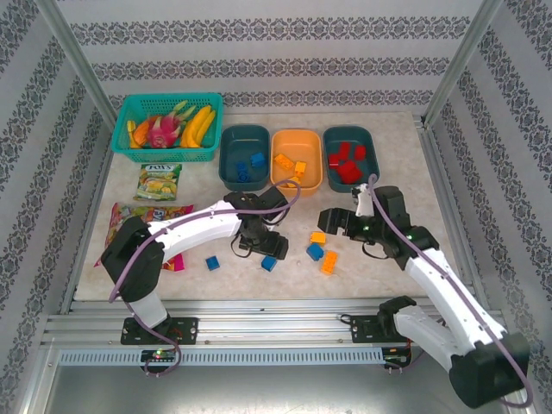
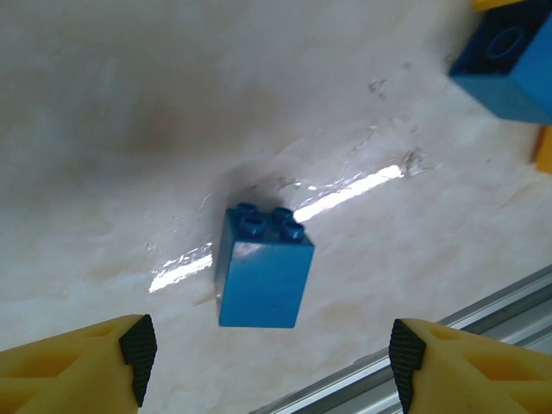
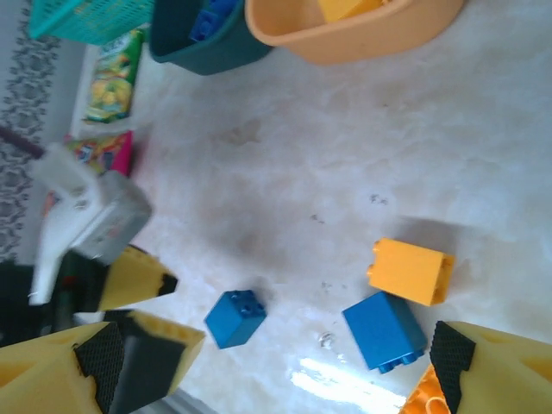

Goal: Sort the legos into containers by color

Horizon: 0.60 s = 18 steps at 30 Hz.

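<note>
Left jaws: spread, black pads (image 2: 138, 347) on either side of a blue lego (image 2: 263, 269) and touching nothing; lined up, it seems, for a pinch.
Right jaws: spread wide, nothing pinched; hanging above a second blue lego (image 3: 384, 330) with an orange lego (image 3: 411, 271) just beside it.
Loose legos: five on the tabletop (image 1: 405, 194) near the arms, three blue and two orange, well apart from the tubs.
Containers: in a row at the far side; left teal tub (image 1: 226, 166) with blue pieces, orange tub (image 1: 278, 171) with orange-yellow ones, right teal tub (image 1: 373, 142) with red.
Reason for layout: one colour per tub, so probably left teal tub next for the blue lego.
Left wrist view adds: on-its-side pose of the blue lego and clear gaps to both pads, hard to judge from overhead.
Right wrist view adds: close spacing inside the right-hand cluster.
Overhead view adds: contents of all three tubs and the full count of loose legos.
</note>
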### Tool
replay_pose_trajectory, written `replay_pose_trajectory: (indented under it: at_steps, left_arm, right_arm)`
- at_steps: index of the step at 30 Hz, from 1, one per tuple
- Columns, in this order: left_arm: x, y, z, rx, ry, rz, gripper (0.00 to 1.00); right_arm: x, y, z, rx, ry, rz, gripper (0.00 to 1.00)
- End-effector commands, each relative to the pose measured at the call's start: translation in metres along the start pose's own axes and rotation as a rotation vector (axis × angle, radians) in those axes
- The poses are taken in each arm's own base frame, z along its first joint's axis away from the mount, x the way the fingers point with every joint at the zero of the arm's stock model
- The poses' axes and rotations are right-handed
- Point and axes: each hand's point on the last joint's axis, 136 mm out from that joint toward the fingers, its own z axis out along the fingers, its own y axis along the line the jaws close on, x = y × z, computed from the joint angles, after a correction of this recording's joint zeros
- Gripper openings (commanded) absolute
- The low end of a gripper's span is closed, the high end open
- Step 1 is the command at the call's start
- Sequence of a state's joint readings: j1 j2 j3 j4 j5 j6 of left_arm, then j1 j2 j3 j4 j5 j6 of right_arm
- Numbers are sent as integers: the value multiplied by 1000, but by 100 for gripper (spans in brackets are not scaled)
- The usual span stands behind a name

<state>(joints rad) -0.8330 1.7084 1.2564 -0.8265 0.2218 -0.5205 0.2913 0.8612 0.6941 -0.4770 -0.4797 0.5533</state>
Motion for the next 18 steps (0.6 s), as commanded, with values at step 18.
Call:
replay_pose_trajectory:
  at_steps: [18]
  left_arm:
    - [5,10,58,-171,71,89,40]
  right_arm:
    - [94,-10,-26,-23,181,169,95]
